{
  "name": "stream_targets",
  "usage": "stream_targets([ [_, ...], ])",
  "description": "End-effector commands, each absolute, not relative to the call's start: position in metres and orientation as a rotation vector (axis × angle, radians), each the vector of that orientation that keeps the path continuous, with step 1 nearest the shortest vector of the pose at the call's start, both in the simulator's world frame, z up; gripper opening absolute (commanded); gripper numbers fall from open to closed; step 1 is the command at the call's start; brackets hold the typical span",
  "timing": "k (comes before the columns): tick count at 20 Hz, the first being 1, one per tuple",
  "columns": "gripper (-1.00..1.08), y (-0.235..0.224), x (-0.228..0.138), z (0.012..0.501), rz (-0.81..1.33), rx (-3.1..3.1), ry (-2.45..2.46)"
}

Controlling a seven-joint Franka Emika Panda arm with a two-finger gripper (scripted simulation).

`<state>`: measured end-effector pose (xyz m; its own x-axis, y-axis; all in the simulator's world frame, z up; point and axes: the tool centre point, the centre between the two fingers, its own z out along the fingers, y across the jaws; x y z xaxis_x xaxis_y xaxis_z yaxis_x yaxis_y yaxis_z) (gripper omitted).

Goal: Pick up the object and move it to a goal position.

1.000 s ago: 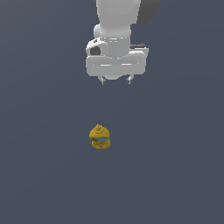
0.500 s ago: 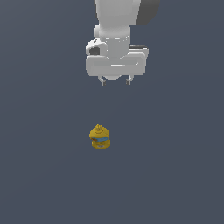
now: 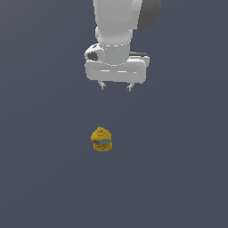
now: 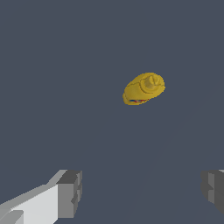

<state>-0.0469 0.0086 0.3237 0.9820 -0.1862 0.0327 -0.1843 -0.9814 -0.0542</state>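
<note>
The white arm's end effector (image 3: 116, 86) has barely moved over the past second, hanging with its dark fingers apart, well above the flat grey surface (image 3: 40, 178); the descent, I judge, is yet to come. The small lumpy golden-yellow object (image 3: 101, 139), knob-topped and blue-banded, sits upright there, untouched.

A flat, dull slate-blue floor (image 3: 40, 178) is filling both views edge to edge, lying evenly lit, unmarked and showing only faint soft shading.
</note>
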Motion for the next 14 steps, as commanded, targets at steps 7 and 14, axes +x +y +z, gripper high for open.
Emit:
stream_targets([
  [7, 1.0, -0.001, -0.029, 0.31, -0.039, -3.023, 0.634],
  [14, 1.0, -0.01, -0.013, 0.297, -0.023, -2.949, 0.926],
])
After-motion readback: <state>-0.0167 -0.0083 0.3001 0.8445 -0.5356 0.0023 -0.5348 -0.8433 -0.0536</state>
